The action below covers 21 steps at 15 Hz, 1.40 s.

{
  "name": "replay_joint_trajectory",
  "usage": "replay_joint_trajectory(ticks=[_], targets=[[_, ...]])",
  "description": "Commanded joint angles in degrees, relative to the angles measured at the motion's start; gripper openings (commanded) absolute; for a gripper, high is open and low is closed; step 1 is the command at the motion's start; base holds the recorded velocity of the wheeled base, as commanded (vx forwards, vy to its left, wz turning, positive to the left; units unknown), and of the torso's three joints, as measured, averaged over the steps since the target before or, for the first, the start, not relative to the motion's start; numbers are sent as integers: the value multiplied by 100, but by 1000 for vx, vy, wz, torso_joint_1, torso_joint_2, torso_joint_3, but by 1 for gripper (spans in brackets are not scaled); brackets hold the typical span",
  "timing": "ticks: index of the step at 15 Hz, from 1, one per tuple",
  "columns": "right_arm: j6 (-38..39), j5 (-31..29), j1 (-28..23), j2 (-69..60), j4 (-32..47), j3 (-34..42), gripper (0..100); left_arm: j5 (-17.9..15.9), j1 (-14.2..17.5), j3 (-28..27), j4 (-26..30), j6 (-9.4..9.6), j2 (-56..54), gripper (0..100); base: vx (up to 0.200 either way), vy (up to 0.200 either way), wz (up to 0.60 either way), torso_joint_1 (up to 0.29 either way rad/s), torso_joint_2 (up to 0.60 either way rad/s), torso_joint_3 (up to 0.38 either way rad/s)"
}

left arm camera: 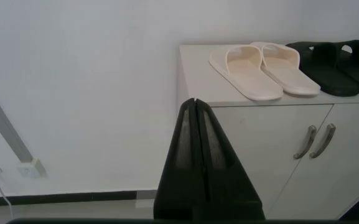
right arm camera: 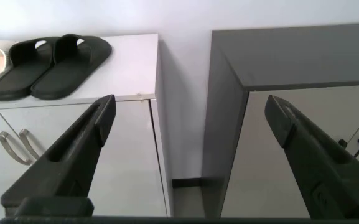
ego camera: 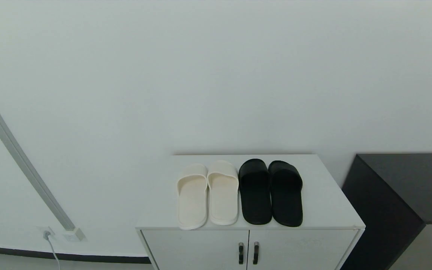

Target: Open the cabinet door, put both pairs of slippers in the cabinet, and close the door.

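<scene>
A white cabinet [ego camera: 328,195] stands against the wall with both doors closed; two dark handles [ego camera: 248,253] meet at the middle seam. On its top lie a cream pair of slippers [ego camera: 207,195] and, to their right, a black pair of slippers [ego camera: 270,192], toes toward the wall. My left gripper [left arm camera: 195,106] is shut with nothing in it, held out in front of the cabinet's left corner. The cream slippers [left arm camera: 263,70] and the door handles [left arm camera: 315,142] lie beyond it. My right gripper [right arm camera: 188,112] is open, level with the cabinet's right side, near the black slippers [right arm camera: 48,57].
A dark grey cabinet [ego camera: 407,187] stands close on the right of the white one, with a narrow gap [right arm camera: 185,168] between them. A wall socket with a cable [ego camera: 47,235] and a slanted grey conduit [ego camera: 17,153] are on the wall to the left.
</scene>
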Motion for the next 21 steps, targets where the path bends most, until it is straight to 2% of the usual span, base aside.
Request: replay_joint_trajectory(ticks=[1,4,8,9,10,11,12,14,16,17,19,20,21], targets=[[40,-19,-44,44,-5,-8,100,1,0,-4,-1,-4,0,0,0,0,0,0,0,0],[75,-81,-70,141,-31,-17,100,1,0,-4,-1,5,9,0,0,0,0,0,0,0],[-242,86,-70,149,-84,-17,100,-25,0,-4,7,76,9,0,0,0,0,0,0,0],[-163,104,-26,264,-242,-526,100,-43,0,5,7,93,0,0,0,0,0,0,0,0],[136,113,114,817,-137,-1889,100,-43,0,5,7,190,0,0,0,0,0,0,0,0],[136,253,176,1468,426,-2205,100,-34,0,-4,7,243,0,0,0,0,0,0,0,0],[-4,631,202,2259,733,-2108,100,-34,0,-4,7,278,0,0,0,0,0,0,0,0],[4,1097,272,3401,197,-1906,100,-34,0,5,7,243,9,0,0,0,0,0,0,0],[145,1159,914,4896,-813,-1977,100,-43,0,5,7,260,0,0,0,0,0,0,0,0],[488,1009,1415,5467,-1306,-2056,100,-43,0,5,7,251,0,0,0,0,0,0,0,0],[892,183,2549,6275,-1886,-2205,100,-43,0,-4,7,260,0,0,0,0,0,0,0,0],[1235,-476,3357,6803,-2352,-2337,100,-43,0,5,7,260,0,0,0,0,0,0,0,0],[1455,-828,3753,7216,-2642,-2521,100,-43,0,5,7,260,0,0,0,0,0,0,0,0]])
